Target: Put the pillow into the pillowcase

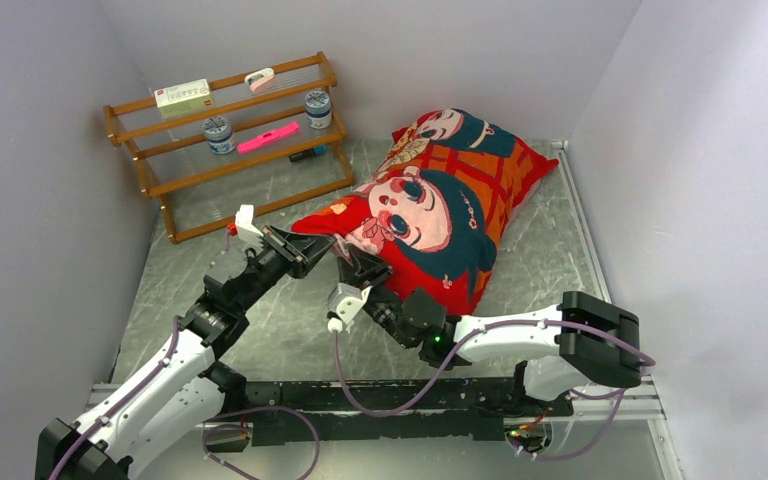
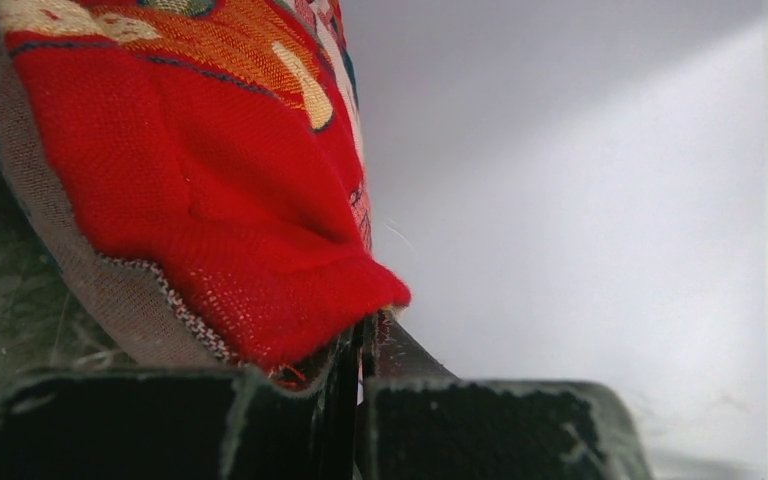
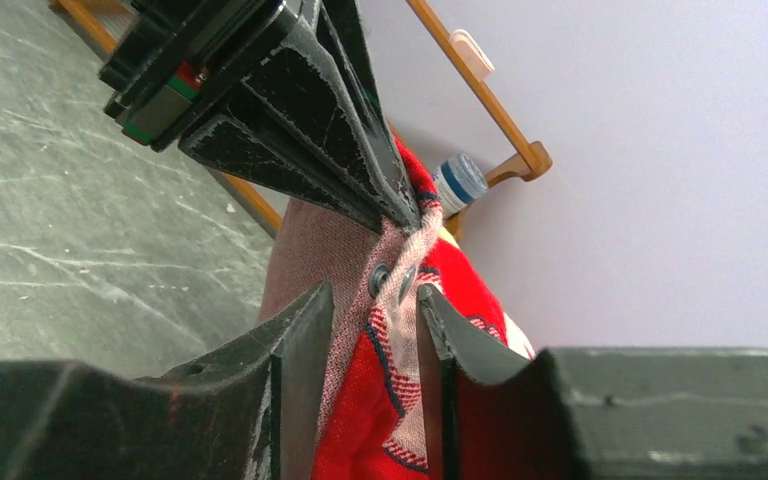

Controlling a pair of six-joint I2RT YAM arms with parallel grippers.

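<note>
The red pillowcase with cartoon girl faces lies plump across the right middle of the table. The pillow is hidden, no white fabric showing. My left gripper is shut on the case's near-left corner; in the left wrist view the red hem is pinched at the closed fingertips of this gripper. My right gripper sits just beside it. In the right wrist view its jaws stand apart around the case's edge, which carries metal snap buttons. The left gripper pinches the same edge just above.
A wooden rack stands at the back left with two jars, a pink item and a box on it; its end and a jar show behind the case. Walls close in on three sides. Grey marbled table lies around the arms.
</note>
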